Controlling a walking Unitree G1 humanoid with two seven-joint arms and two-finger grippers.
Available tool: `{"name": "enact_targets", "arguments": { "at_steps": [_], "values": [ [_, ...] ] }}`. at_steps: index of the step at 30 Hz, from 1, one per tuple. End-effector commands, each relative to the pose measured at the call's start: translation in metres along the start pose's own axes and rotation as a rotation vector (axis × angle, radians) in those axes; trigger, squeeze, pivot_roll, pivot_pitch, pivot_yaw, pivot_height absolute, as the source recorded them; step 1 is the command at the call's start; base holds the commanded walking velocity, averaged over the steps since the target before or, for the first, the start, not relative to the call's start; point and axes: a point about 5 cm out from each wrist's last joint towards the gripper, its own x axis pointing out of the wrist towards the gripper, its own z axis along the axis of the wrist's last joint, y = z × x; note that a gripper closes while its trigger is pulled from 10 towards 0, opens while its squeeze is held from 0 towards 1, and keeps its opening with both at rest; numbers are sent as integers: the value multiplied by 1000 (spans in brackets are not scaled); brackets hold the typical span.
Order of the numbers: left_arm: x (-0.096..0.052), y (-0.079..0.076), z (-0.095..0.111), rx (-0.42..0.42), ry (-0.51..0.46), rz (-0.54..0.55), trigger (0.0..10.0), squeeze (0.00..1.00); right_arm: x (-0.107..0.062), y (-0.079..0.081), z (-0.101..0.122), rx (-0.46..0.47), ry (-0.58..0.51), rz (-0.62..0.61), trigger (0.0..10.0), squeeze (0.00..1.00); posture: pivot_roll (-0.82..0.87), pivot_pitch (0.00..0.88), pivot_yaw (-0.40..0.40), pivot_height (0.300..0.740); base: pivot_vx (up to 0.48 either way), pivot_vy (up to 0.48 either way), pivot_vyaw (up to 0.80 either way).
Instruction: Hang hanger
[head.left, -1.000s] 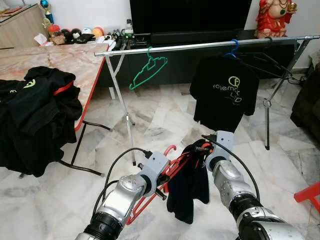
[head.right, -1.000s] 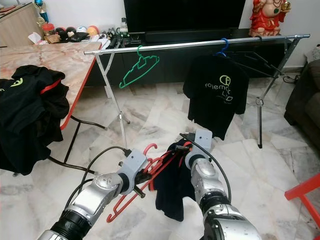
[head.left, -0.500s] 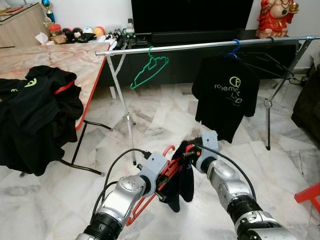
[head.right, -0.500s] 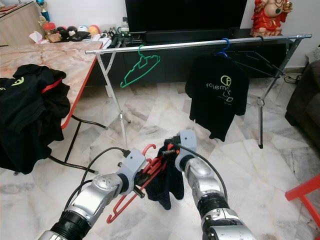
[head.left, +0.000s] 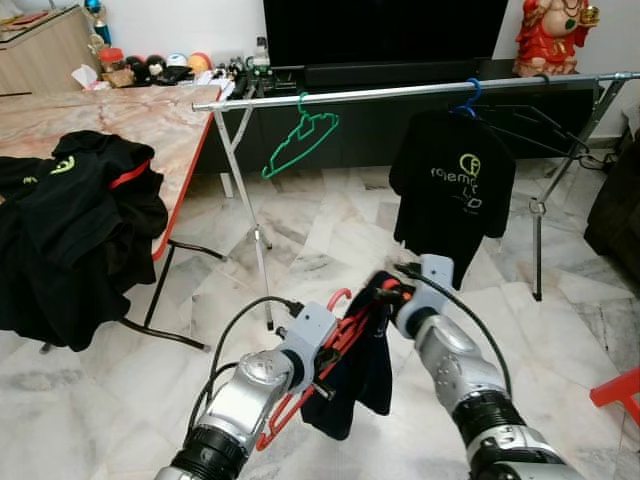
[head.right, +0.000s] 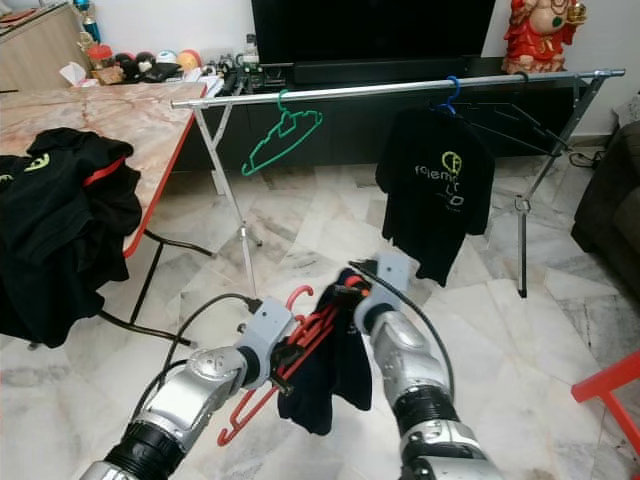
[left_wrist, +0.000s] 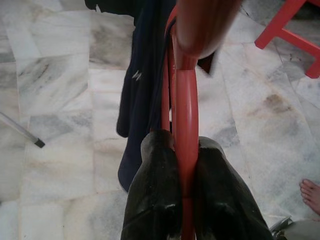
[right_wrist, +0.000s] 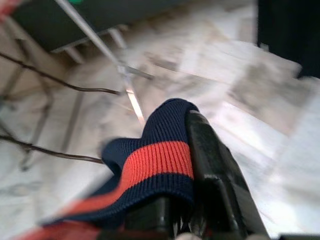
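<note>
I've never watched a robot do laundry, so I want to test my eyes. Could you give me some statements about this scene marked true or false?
1. The left claw is clamped on a red hanger. True.
2. The right claw grips a white towel. False: it grips a navy garment with a red stripe.
3. A green hanger hangs bare on the rail. True.
4. The black T-shirt on the rail lies on the floor. False: it hangs from a blue hanger.
5. Black clothes are heaped on the table. True.
</note>
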Motion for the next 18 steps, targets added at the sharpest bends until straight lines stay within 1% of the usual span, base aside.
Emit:
{"name": "enact_targets", "arguments": {
  "at_steps": [1,5,7,8,9,10,11,12,14,15,16,18],
  "values": [
    [-1,3,-1,4,5,7,10000,0,0,-2,-1,-6,-4,-16,10000,0,35,63,48,740,0,0,0],
    [-2,4,-1,3,7,11,10000,0,0,6,0,3,-9,34,10000,0,32,64,50,740,0,0,0],
    [-1,4,-1,4,6,10,10000,0,0,16,0,14,-11,90,10000,0,32,64,52,740,0,0,0],
    [-1,4,-1,4,5,10,10000,0,0,28,2,-10,-13,153,10000,0,33,64,52,740,0,0,0],
    [-1,3,0,3,3,11,10000,0,-1,36,6,-9,-28,179,10000,0,33,64,52,740,0,0,0],
    [0,3,0,1,0,12,10000,0,-2,46,10,16,-45,215,10000,0,31,65,52,740,0,0,0],
    [0,3,1,-3,-3,12,10000,0,-6,62,17,59,-69,281,10000,0,31,65,52,740,0,0,0],
    [0,3,1,-3,-4,12,10000,0,-9,70,20,66,-79,312,10000,0,27,66,51,740,0,0,0],
    [0,2,1,-3,-6,10,10000,0,-14,82,24,80,-95,347,10000,0,25,68,51,740,0,0,0],
    [0,2,1,-3,-6,10,10000,0,-14,82,24,80,-95,347,10000,0,25,68,51,740,0,0,0],
    [1,1,1,-3,-6,9,10000,0,-17,90,25,96,-102,358,10000,0,25,68,51,740,0,0,0],
    [1,1,1,-4,-6,5,10000,0,-19,93,25,89,-109,363,10000,0,25,68,51,740,0,0,0]
  ]
}}
